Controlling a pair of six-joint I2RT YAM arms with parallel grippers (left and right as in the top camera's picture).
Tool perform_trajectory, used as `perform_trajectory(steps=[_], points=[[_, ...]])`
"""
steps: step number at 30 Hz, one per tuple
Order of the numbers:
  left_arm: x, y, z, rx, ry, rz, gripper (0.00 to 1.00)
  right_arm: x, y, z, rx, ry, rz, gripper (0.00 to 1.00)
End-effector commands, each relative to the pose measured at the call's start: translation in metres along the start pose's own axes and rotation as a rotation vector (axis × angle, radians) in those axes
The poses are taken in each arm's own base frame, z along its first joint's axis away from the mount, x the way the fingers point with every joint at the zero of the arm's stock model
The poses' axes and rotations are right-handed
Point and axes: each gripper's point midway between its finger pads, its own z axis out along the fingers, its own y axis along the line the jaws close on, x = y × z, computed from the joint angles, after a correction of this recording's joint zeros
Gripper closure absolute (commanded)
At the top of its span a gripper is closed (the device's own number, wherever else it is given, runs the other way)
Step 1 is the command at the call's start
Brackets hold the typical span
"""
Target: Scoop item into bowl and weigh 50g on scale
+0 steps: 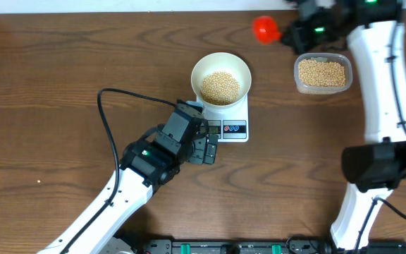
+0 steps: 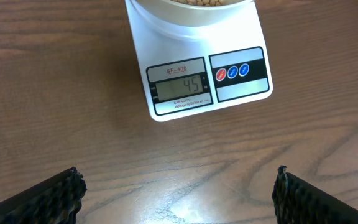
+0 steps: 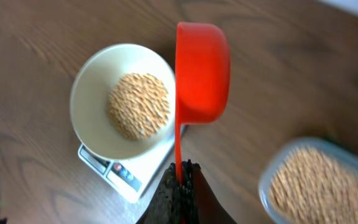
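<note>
Beans (image 1: 220, 86) are heaped in the bowl (image 1: 197, 70), which is seated on the scale (image 1: 235, 129). Its display (image 2: 182, 87) seems to read 45, just short of target. Only a small top-up is judged needed: a few beans are best taken from the tub (image 1: 322, 91) and trickled in slowly while the display is watched. The scoop (image 3: 201, 71) is pinched by its handle in the right tool (image 3: 180, 182), between bowl and tub; its load cannot be told. The left tool (image 2: 179, 190) is spread wide just before the scale, apart from it, and should be kept off it.
</note>
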Motion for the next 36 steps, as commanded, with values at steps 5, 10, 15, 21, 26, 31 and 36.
perform_trajectory(steps=[5, 10, 15, 21, 26, 31, 36], points=[[0.003, 0.003, 0.001, -0.015, 0.006, 0.0, 0.02, 0.043, -0.076, -0.055, 0.08, 0.002, 0.237, 0.99], [0.003, 0.003, 0.001, -0.015, 0.006, 0.0, 0.02, 0.075, -0.111, -0.064, 0.183, 0.078, 0.387, 0.99], [0.003, 0.003, 0.001, -0.015, 0.006, 0.0, 0.02, 0.093, -0.118, -0.051, 0.18, 0.145, 0.436, 0.99], [0.003, 0.003, 0.001, -0.015, 0.006, 0.0, 0.02, 0.115, -0.141, -0.027, 0.282, 0.22, 0.517, 0.99], [0.003, 0.003, 0.001, -0.015, 0.006, 0.0, 0.02, 0.124, -0.153, -0.009, 0.325, 0.237, 0.534, 0.99], [0.003, 0.003, 0.001, -0.015, 0.006, 0.0, 0.02, 0.136, -0.164, 0.007, 0.39, 0.267, 0.552, 0.99], [0.003, 0.003, 0.002, -0.015, 0.006, 0.0, 0.02, 0.148, -0.165, 0.026, 0.397, 0.294, 0.54, 0.99]])
